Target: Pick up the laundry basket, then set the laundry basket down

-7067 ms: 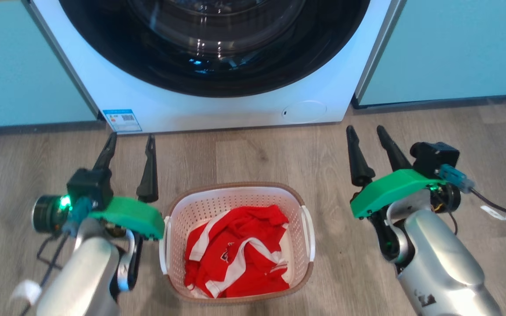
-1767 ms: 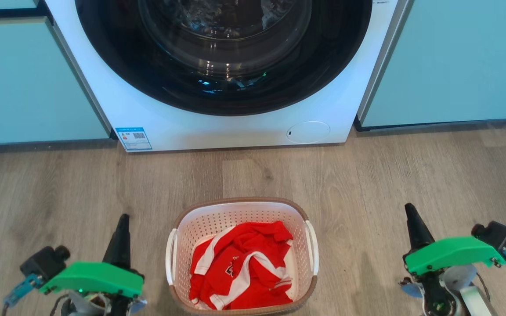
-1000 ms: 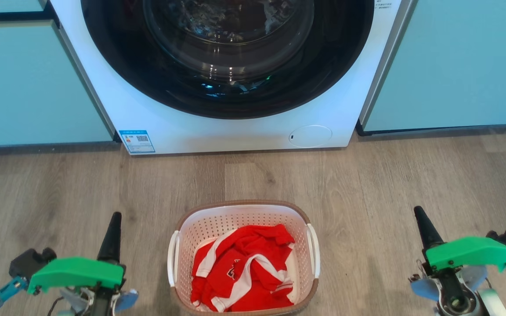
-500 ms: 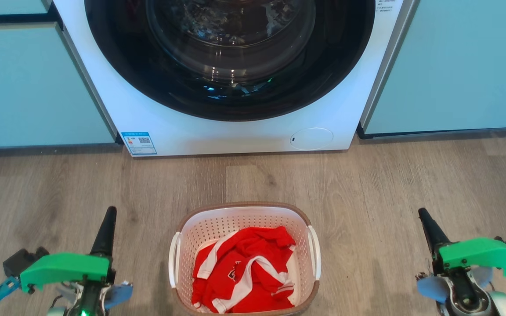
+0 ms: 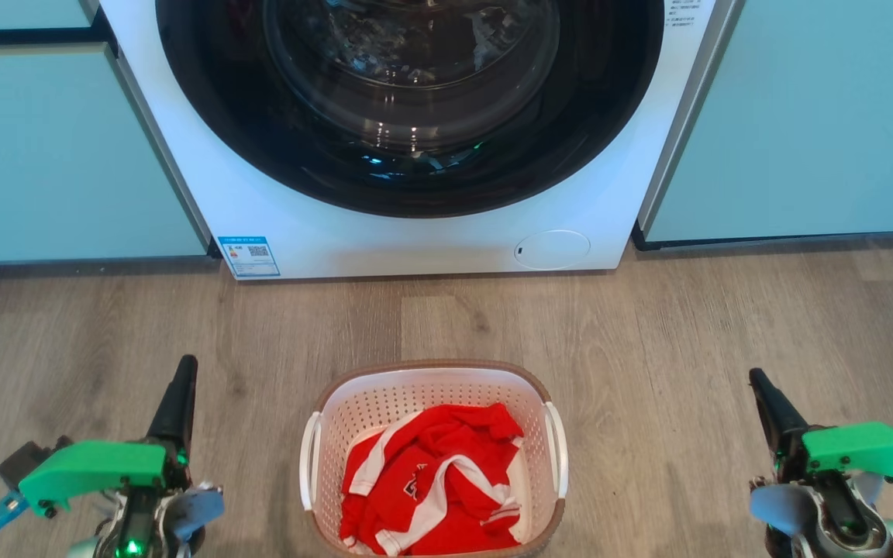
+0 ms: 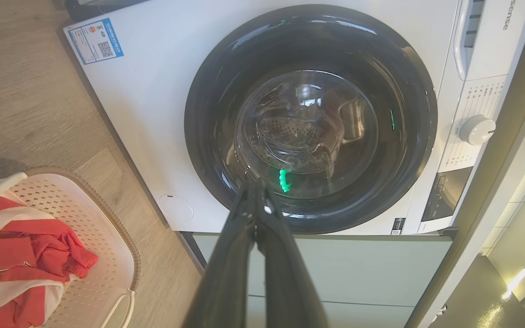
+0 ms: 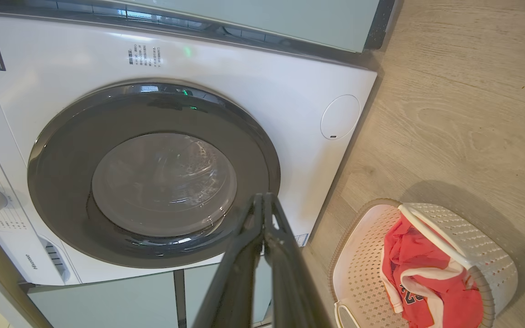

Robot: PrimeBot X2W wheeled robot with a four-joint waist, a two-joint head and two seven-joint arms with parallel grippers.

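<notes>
The small cream perforated plastic laundry basket with a brown woven-look rim sits on the grey wood-plank floor before the white front-loading washing machine, a red-and-white garment inside. The left gripper and right gripper flank it, well apart from it, fingers pressed together.

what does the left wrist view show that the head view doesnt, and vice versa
Left wrist view adds the washing machine's control dial and drawer handle. Head view adds the right gripper, apart from the laundry basket's right side. Shared: the machine's round door, the basket with its red shirt, the blue label, the shut left gripper.
</notes>
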